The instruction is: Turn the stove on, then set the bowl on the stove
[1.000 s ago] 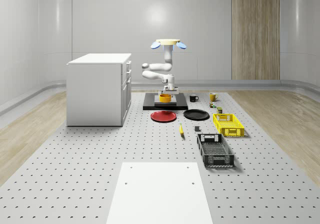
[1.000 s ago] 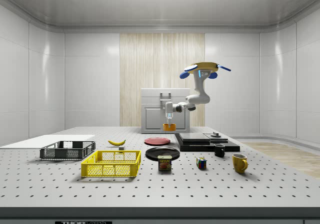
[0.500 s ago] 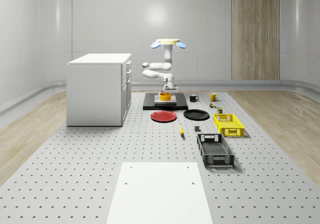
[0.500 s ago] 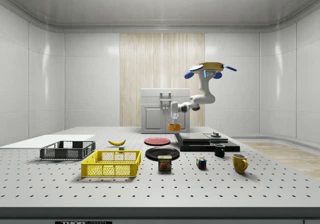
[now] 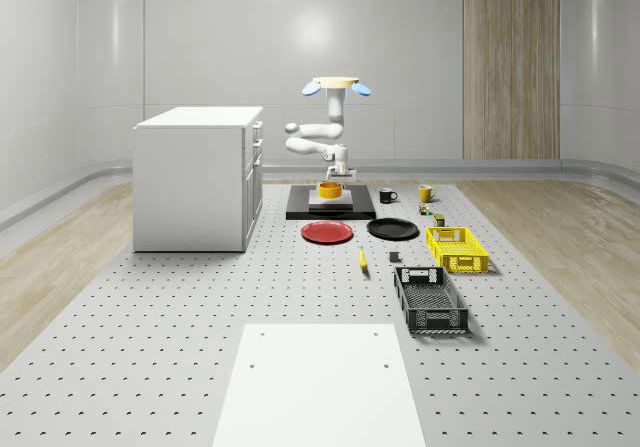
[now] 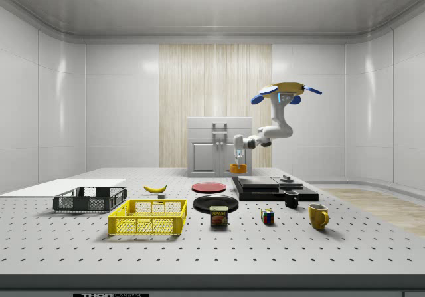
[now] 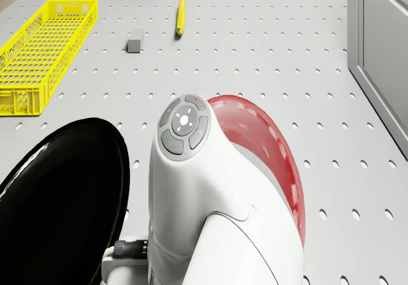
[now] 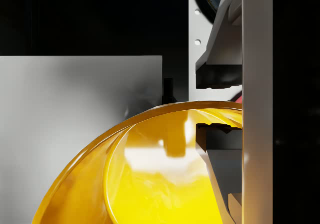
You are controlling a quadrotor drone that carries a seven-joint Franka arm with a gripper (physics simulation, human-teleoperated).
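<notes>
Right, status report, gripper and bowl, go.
Drone hovering above stove. Gripper shut on bowl rim, one finger inside. Bowl held above stove plate, not set down. Nothing in the way.

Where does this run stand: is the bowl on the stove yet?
Not yet. In hand: the hand is shut on the rim of the yellow bowl, one finger on each side of it, carrying it above the stove while the drone hovers above the stove's far side. Left: lowering the bowl onto the stove's grey plate and letting go. Whether the stove is switched on cannot be told.
</notes>
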